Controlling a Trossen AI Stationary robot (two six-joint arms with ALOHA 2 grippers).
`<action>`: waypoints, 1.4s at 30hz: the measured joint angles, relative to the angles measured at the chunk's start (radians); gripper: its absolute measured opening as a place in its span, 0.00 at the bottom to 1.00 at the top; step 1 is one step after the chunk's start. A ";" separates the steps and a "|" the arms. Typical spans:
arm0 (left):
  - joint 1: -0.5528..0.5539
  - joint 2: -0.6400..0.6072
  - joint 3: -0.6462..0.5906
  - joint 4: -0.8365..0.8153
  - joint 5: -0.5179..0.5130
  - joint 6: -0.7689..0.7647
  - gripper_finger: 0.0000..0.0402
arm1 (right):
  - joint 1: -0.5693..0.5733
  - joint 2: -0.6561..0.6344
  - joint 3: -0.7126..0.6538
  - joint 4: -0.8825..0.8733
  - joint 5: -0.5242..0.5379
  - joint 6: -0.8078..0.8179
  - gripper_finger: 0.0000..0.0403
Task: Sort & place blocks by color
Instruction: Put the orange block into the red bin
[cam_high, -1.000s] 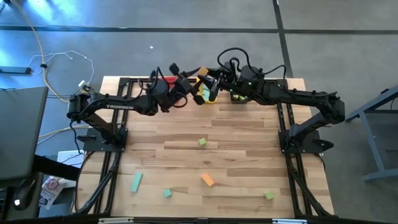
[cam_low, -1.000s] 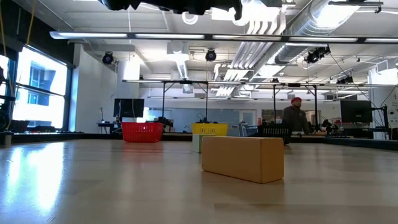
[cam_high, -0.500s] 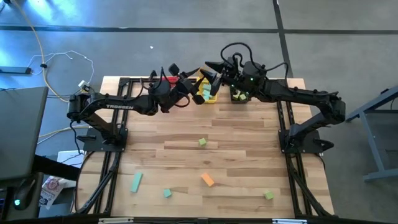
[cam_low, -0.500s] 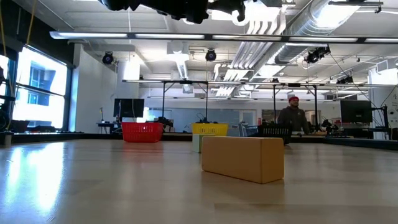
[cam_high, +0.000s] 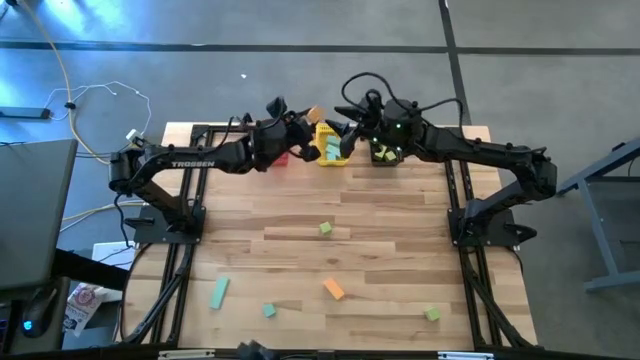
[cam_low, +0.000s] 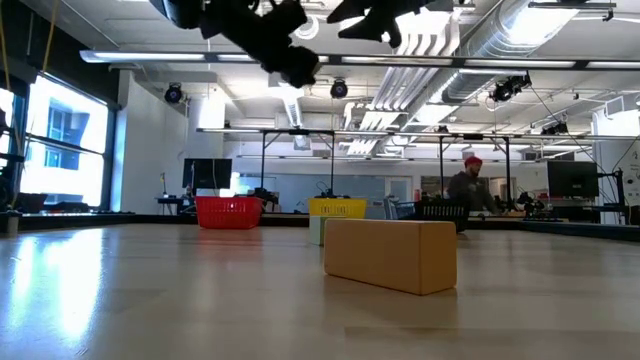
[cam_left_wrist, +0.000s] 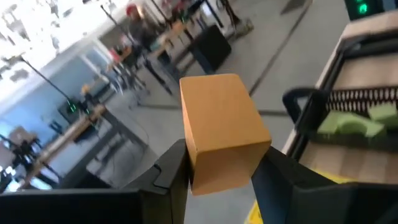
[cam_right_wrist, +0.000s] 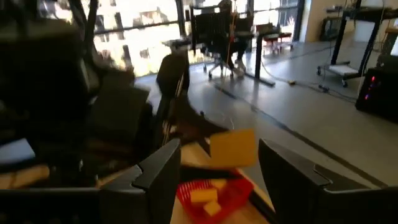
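Blocks of foam-like stuff, mixed colours, five loose on the wooden table (cam_high: 400, 215): teal bar (cam_high: 218, 292), small teal cube (cam_high: 269, 311), light green cube (cam_high: 326, 229), orange bar (cam_high: 334, 289), green cube (cam_high: 432, 314). Some already sit in the red basket (cam_right_wrist: 214, 190) and the black bin (cam_left_wrist: 348, 118), so sorting looks partly done. Left gripper (cam_left_wrist: 217, 168) clamps an orange cube (cam_left_wrist: 222, 130) above the far bins. Right gripper (cam_right_wrist: 214, 168) hangs beside it, fingers spread, empty.

**Both arms raised at the table's far edge**

The left gripper (cam_high: 308, 117) is lifted high, its fingers (cam_left_wrist: 171, 171) clamped on an orange block (cam_left_wrist: 222, 129). The right gripper (cam_high: 343, 108) hangs just beside it, facing it, with fingers (cam_right_wrist: 163, 174) spread wide and empty.
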 joint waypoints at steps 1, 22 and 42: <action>0.015 0.000 0.000 -0.022 0.010 -0.015 0.29 | 0.000 0.000 0.000 -0.026 0.000 -0.003 0.50; 0.195 0.005 0.000 -0.617 0.036 -0.407 0.29 | 0.173 0.053 0.000 -0.494 0.032 0.082 0.50; 0.304 0.166 0.001 -0.686 0.151 -0.470 0.29 | 0.353 0.289 0.000 -0.512 0.135 0.183 0.50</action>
